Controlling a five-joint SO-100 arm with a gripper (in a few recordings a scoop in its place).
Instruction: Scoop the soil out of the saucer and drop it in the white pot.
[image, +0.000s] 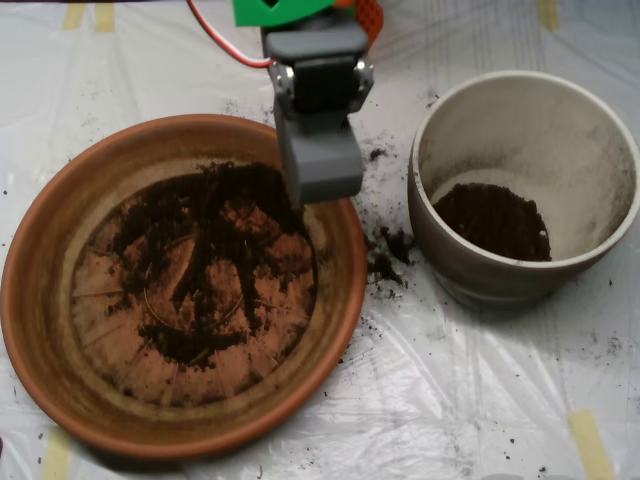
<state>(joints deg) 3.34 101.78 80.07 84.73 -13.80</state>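
Note:
The terracotta saucer (40, 300) fills the left half of the overhead view. Dark soil (205, 235) lies thinly spread over its ridged base, thickest toward the upper middle. The white pot (600, 130) stands at the right, with a dark heap of soil (492, 220) in its bottom. My grey scoop (320, 170) hangs over the saucer's upper right rim, pointing down into the dish, with its lower edge at the soil's right border. The arm comes in from the top of the picture.
Spilled crumbs of soil (385, 255) lie on the clear plastic sheet (450, 400) between saucer and pot. A red cable (215, 40) loops at the top beside the arm. Yellow tape strips (590, 440) mark the sheet's edges.

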